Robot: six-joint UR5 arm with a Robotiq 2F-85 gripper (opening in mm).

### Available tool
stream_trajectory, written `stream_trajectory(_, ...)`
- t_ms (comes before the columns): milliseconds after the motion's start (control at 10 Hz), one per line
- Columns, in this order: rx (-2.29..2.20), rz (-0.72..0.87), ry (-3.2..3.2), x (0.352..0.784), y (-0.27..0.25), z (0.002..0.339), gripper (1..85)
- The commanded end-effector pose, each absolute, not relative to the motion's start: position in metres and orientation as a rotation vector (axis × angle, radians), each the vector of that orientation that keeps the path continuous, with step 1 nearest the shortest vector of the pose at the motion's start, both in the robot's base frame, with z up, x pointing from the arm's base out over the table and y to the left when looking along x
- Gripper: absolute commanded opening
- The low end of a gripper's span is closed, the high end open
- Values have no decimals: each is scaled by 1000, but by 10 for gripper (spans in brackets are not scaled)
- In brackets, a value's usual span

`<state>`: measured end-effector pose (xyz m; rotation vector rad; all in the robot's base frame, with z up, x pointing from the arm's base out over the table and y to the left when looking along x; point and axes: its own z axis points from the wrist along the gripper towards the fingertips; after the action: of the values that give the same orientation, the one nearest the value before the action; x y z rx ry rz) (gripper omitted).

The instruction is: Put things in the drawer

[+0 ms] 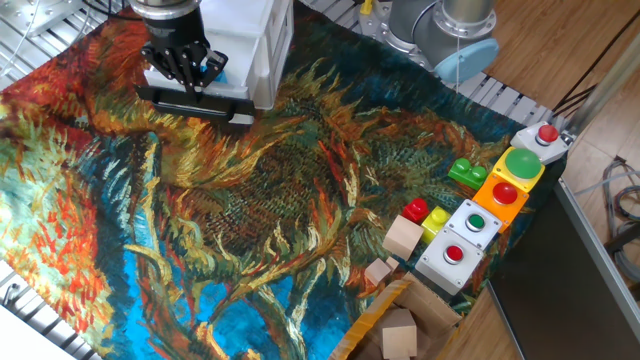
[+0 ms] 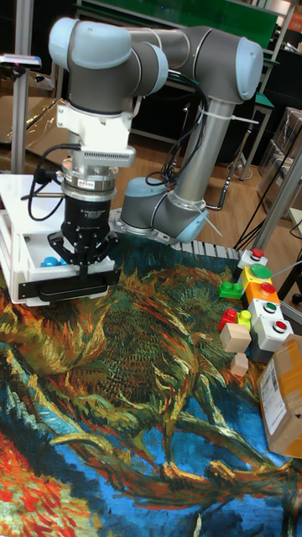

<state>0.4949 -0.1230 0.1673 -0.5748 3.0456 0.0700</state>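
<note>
The white cabinet [image 1: 245,40] [image 2: 21,210] stands at the table's far left corner. Its drawer [image 1: 195,104] [image 2: 67,289] is pulled out, and its front panel looks dark from here. A bright blue brick [image 1: 218,68] [image 2: 52,261] lies inside the drawer. My gripper [image 1: 185,82] [image 2: 84,265] points straight down at the drawer's front panel. Its fingers narrow to a point and look shut, with nothing visible between them. The brick sits outside the fingers.
At the right edge are a button box [image 1: 505,190] [image 2: 267,306], green [image 1: 466,173], red [image 1: 416,210] and yellow [image 1: 437,217] bricks, wooden blocks [image 1: 402,238] and a cardboard box [image 1: 395,325]. A painted cloth [image 1: 260,200] covers the table. The arm's base [image 1: 440,30] is at the back.
</note>
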Motion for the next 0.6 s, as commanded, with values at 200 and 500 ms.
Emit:
stream_trajectory(200, -578, 89, 3063, 475, -130, 176, 13)
stream_trajectory(500, -626, 91, 3055, 463, -146, 173, 13)
